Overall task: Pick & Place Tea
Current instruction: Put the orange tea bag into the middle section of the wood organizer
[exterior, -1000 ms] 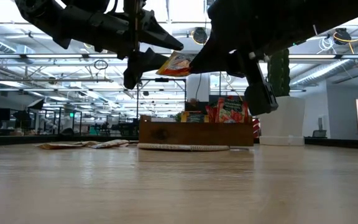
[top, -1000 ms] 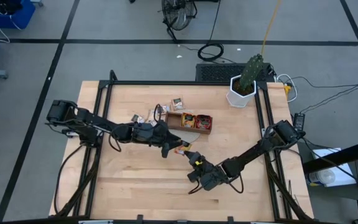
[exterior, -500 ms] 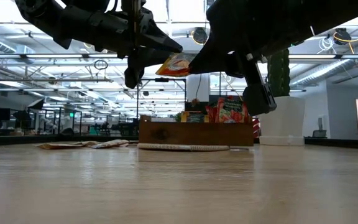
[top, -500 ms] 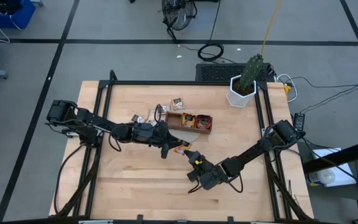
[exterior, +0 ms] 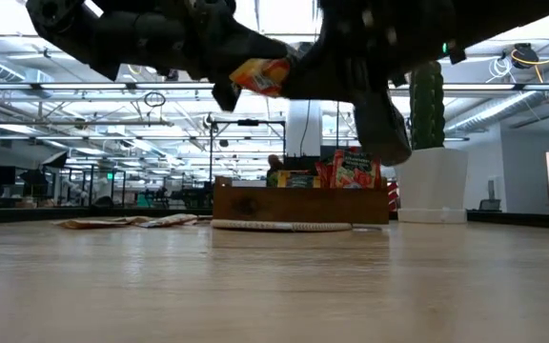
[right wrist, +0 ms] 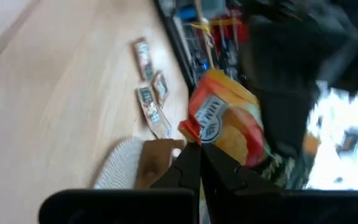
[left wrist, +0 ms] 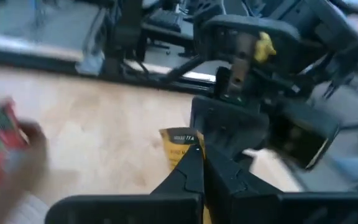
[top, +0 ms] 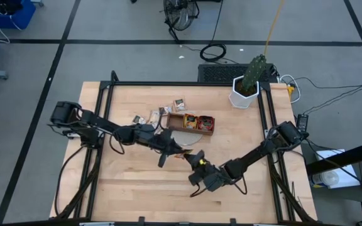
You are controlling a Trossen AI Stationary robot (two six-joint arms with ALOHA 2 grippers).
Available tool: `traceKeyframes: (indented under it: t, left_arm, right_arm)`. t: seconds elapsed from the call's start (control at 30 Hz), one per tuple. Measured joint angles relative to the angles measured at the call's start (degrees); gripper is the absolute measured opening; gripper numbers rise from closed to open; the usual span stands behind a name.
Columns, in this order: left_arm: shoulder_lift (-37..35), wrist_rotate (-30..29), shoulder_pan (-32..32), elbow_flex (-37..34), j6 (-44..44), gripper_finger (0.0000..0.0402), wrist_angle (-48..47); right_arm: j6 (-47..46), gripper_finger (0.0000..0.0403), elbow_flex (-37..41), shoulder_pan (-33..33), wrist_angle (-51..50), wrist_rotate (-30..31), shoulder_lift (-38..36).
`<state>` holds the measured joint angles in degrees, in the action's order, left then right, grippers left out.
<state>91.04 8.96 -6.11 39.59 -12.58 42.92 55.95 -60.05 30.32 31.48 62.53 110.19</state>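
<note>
Landmark: the tray (top: 191, 123) is sitting on the worktop (top: 137, 182), behind its middle; every place below is given from it.
Left tool (top: 178, 151): hanging above the worktop just in front of the tray, fingers (left wrist: 188, 177) pressed together on the orange-yellow sachet (top: 186, 152); in the left wrist view the sachet's edge is poking out between the fingertips.
Right tool (top: 195, 158): hovering just in front of the tray, a little farther forward than the left tool, fingers (right wrist: 190, 165) also clamped on the same sachet; in the right wrist view the sachet is standing up out of the closed tips.
Held sachet: being pinched from both sides in the air, well above the worktop, in front of the tray and higher than its rim in the low view (exterior: 260, 76).
Tray contents: red sachets (exterior: 353, 169) are standing upright at the tray's right end, with yellow-orange packets next to them (exterior: 294, 178); which compartment each is filling cannot be told.
Loose sachets: several pale ones are lying flat on the worktop to the left of the tray (top: 148, 117), and one is lying just behind it (top: 180, 103).
Mat: a pale round mat (top: 190, 139) is lying partly under the tray's front edge.
Plant: a white pot (top: 243, 94) is standing behind and to the right of the tray.
</note>
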Motion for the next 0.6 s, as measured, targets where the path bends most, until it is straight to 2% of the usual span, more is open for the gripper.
traceKeyframes:
  t: [0.2, 0.3, 0.43, 0.6]
  left_arm:
    - [-2.96, -8.02, 1.09, 0.15, 12.14, 0.0002, -5.83]
    - [-3.47, -11.02, 3.39, 0.17, 14.59, 0.0001, -7.77]
    - [-3.45, -10.57, 6.64, 0.17, 21.32, 0.0001, -8.08]
    - [-2.61, -4.84, 10.27, 0.21, 29.48, 0.0001, -3.55]
  right_arm:
    - [-17.80, 0.0003, -0.09, 2.61, -0.80, 9.04, 0.00]
    - [-23.83, 0.0001, -0.08, 4.50, -2.37, 10.25, 0.04]
    - [-28.34, 0.0000, -0.07, 6.13, -2.64, 11.86, 0.04]
    - [-29.12, 0.0000, 0.33, 6.32, -3.36, 20.14, 0.04]
